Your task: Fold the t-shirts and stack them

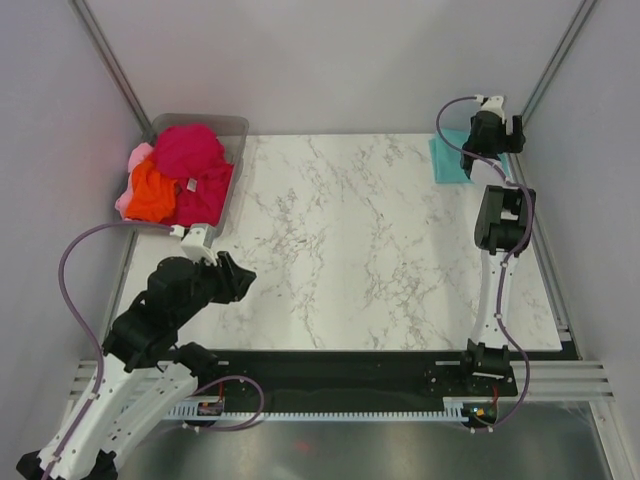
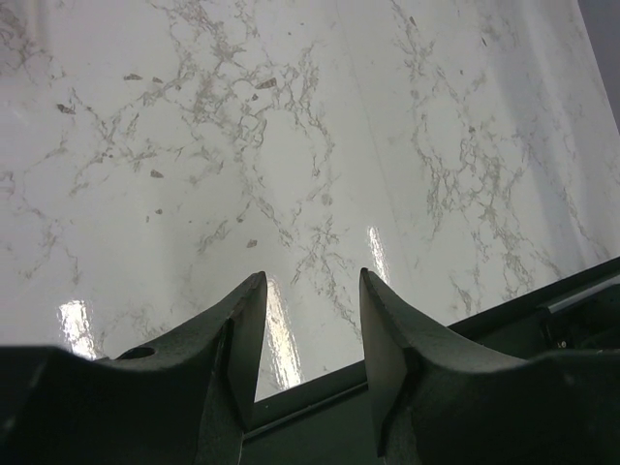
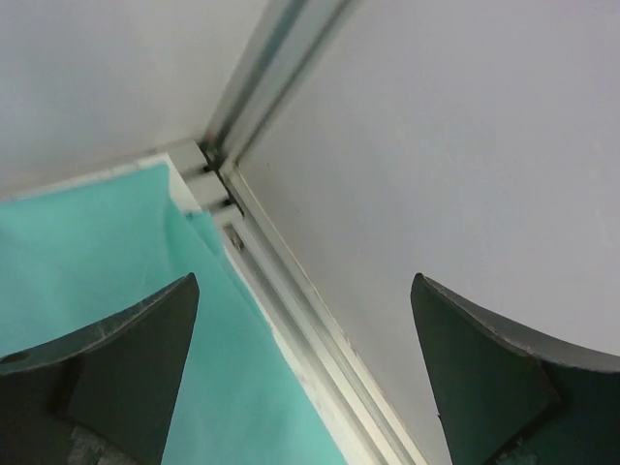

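A folded teal t-shirt [image 1: 449, 158] lies flat in the far right corner of the table; it also shows in the right wrist view [image 3: 97, 262]. My right gripper [image 1: 497, 130] hovers over its right edge by the wall, jaws wide open and empty [image 3: 305, 291]. The magenta-red [image 1: 190, 155], orange [image 1: 150, 195] and light pink [image 1: 135, 160] t-shirts lie crumpled in the clear bin [image 1: 232, 128] at the far left. My left gripper [image 1: 235, 278] is open and empty over the near left of the marble table [image 2: 312, 281].
The aluminium corner frame rail [image 3: 291, 291] and grey wall run right beside the teal shirt. The table's black front edge [image 2: 542, 300] lies just under my left gripper. The marble top [image 1: 360, 240] spans the middle.
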